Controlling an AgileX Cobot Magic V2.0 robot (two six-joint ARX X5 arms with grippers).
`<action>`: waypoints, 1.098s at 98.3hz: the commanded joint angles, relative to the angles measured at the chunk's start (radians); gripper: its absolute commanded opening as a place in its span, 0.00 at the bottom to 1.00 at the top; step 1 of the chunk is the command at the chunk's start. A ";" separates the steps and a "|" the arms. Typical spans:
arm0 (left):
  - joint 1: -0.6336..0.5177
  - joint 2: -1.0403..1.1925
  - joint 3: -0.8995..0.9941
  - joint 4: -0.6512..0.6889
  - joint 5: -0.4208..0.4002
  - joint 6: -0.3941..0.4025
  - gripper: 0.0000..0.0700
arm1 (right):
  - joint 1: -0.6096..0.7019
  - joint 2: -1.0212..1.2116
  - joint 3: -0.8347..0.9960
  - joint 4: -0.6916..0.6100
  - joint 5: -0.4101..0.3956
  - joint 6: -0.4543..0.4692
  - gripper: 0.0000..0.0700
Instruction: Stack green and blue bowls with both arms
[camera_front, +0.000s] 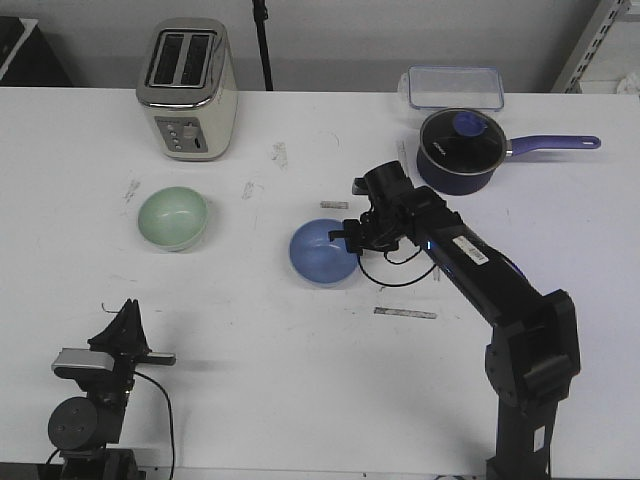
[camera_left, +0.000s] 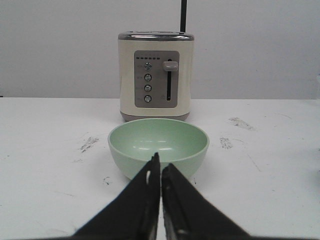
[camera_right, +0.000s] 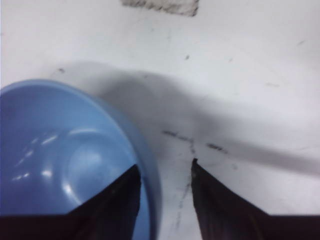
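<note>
The mint green bowl (camera_front: 173, 217) stands on the white table at the left, in front of the toaster; it also shows in the left wrist view (camera_left: 158, 145). The blue bowl (camera_front: 320, 253) sits near the table's middle and shows at the left of the right wrist view (camera_right: 65, 165). My right gripper (camera_front: 350, 240) is open and straddles the blue bowl's right rim, one finger inside (camera_right: 117, 200), one outside (camera_right: 215, 200). My left gripper (camera_left: 160, 167) is shut and empty, well short of the green bowl; in the front view it (camera_front: 127, 312) rests at the table's near left edge.
A cream toaster (camera_front: 189, 88) stands at the back left. A dark navy saucepan with glass lid (camera_front: 462, 150) and a clear plastic container (camera_front: 455, 87) stand at the back right. Tape strips and scuff marks dot the table (camera_front: 250, 330).
</note>
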 joint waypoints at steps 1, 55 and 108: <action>0.000 -0.002 -0.022 0.015 -0.002 -0.003 0.00 | 0.001 -0.033 0.014 0.016 0.008 0.005 0.46; 0.000 -0.002 -0.022 0.015 -0.002 -0.003 0.00 | -0.016 -0.260 -0.109 0.195 0.222 -0.116 0.15; 0.000 -0.002 -0.022 0.015 -0.002 -0.002 0.00 | -0.237 -0.809 -0.785 0.772 0.308 -0.377 0.02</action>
